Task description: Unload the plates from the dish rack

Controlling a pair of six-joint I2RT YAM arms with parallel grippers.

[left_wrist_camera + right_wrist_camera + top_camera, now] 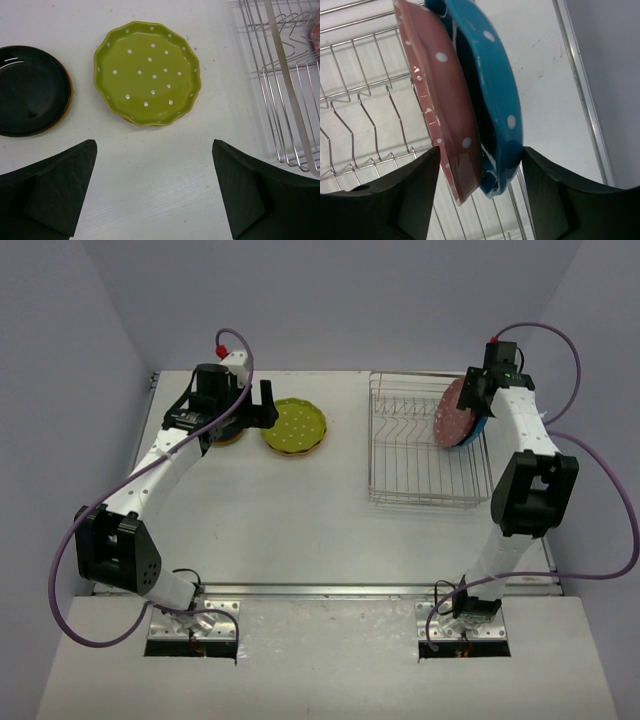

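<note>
Pink plate [437, 100] and teal plate [495, 85] stand on edge, face to face, at the right end of the dish rack [410, 440]. Both are between the spread jaws of the right gripper [480, 155], the nearer one. Left gripper [154, 145], also spread, hovers by the lime green plate [147, 72].

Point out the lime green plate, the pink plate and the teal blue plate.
lime green plate [147, 72], left wrist view, on its dotted middle.
pink plate [442, 100], right wrist view, on its broad outer face.
teal blue plate [497, 80], right wrist view, on its curved outer wall.
</note>
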